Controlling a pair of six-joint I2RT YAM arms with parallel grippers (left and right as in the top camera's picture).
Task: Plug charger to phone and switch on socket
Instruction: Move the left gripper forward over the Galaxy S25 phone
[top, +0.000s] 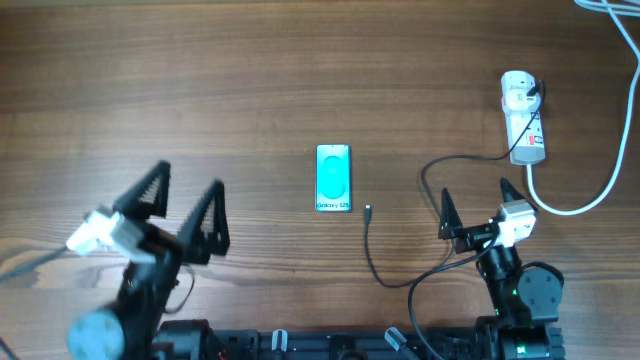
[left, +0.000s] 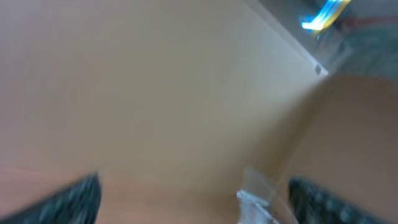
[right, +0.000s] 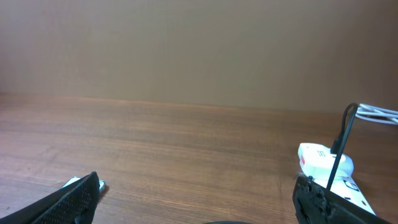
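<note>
The phone (top: 333, 178) lies flat at the table's middle, its cyan screen up. The charger's black cable (top: 372, 250) runs from a plug in the socket (top: 524, 118) at the far right, loops toward the front, and ends in a small tip (top: 368, 210) just right of the phone. My left gripper (top: 185, 200) is open and empty, left of the phone; its wrist view is blurred (left: 193, 199). My right gripper (top: 475, 200) is open and empty, in front of the socket. The right wrist view shows the socket (right: 323, 163) at right and the phone's edge (right: 84, 183) at left.
A thick white cord (top: 600, 190) curves from the socket along the table's right edge to the far corner. The table is brown wood. A blurred pale object (left: 255, 199) shows between the left fingers in the left wrist view.
</note>
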